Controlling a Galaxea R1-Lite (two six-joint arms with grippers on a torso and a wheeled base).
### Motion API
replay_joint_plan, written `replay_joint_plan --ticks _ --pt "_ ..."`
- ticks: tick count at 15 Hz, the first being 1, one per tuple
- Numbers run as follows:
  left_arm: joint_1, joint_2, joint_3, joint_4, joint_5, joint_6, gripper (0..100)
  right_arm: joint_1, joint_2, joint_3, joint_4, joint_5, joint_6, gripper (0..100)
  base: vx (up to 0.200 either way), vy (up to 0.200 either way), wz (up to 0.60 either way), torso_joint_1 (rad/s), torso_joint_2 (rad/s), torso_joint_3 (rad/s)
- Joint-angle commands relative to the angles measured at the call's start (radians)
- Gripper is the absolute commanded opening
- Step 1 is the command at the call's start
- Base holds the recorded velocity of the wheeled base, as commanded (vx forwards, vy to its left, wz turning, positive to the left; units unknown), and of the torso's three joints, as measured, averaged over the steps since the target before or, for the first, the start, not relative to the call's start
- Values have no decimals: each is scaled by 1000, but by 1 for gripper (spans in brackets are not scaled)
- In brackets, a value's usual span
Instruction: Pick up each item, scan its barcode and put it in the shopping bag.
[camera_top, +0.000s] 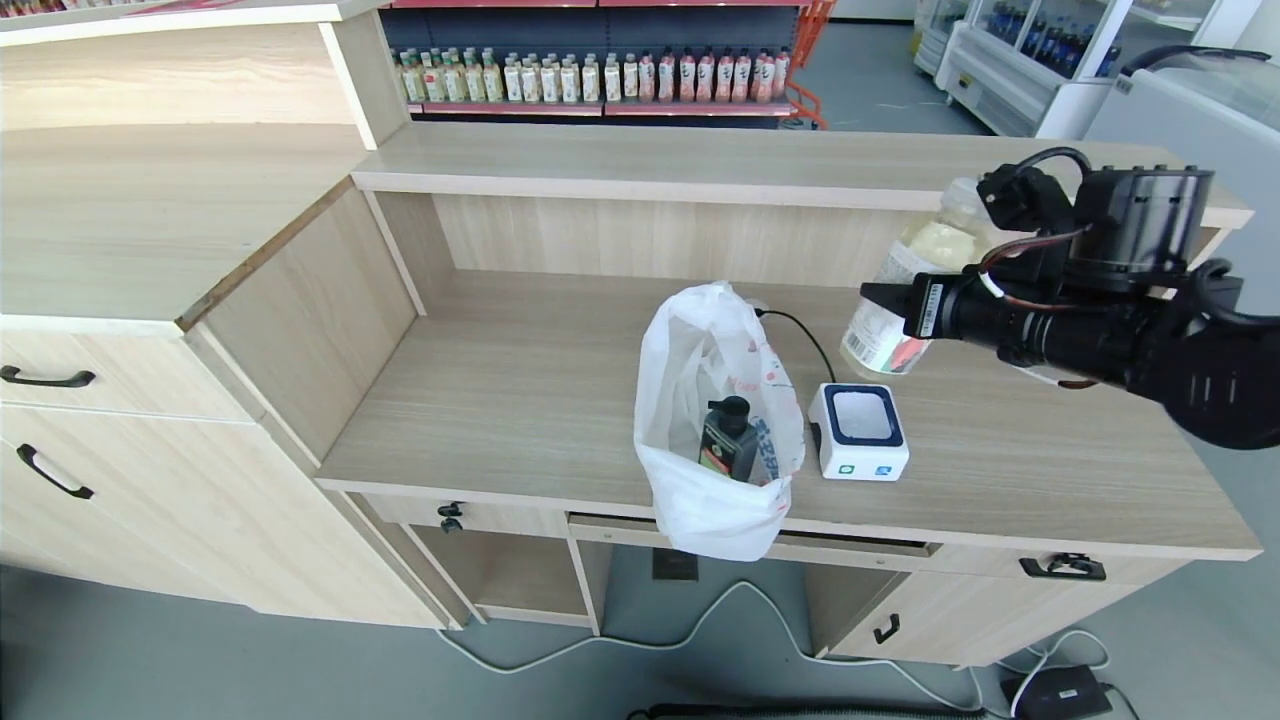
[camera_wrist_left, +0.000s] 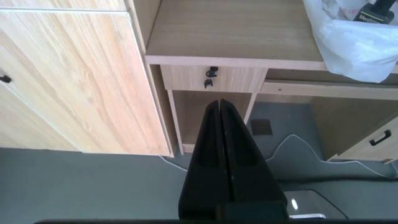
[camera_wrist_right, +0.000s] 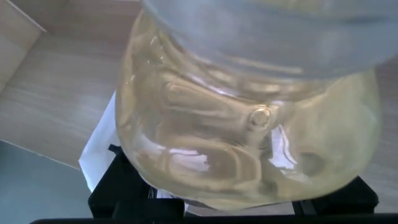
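My right gripper (camera_top: 880, 300) is shut on a clear bottle of pale yellow liquid (camera_top: 935, 245), held tilted in the air above and just behind the white barcode scanner (camera_top: 860, 428). In the right wrist view the bottle (camera_wrist_right: 249, 124) looms close, with the dark fingers (camera_wrist_right: 124, 193) beneath it. A white plastic shopping bag (camera_top: 700, 400) stands open at the counter's front edge, left of the scanner, with a dark pump bottle (camera_top: 730, 440) inside. My left gripper (camera_wrist_left: 219, 109) is shut and empty, low in front of the counter, with the bag (camera_wrist_left: 354, 43) off to one side.
The wooden counter (camera_top: 520, 390) has a raised ledge (camera_top: 650, 165) behind and a tall cabinet wall (camera_top: 300, 320) on the left. A black cable (camera_top: 800, 335) runs back from the scanner. Drawers and a keyed lock (camera_wrist_left: 211, 73) sit under the counter; cables lie on the floor.
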Motion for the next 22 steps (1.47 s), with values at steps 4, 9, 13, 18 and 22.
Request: replay_joint_plan --ticks 4,9,13,18,22 --pt "0 0 0 1 -1 0 0 25 335 -202 -111 53 -101 0 0 0 0 0 0 0" --pt "0 0 0 1 -1 0 0 68 497 -396 -126 101 -101 0 0 0 0 0 0 0" --pt "0 0 0 1 -1 0 0 91 568 -469 -128 128 -103 0 0 0 0 0 0 0" --pt "0 0 0 1 -1 0 0 106 635 -518 -135 130 -147 0 0 0 0 0 0 0" --pt "0 0 0 1 -1 0 0 106 668 -520 -168 142 -150 0 0 0 0 0 0 0"
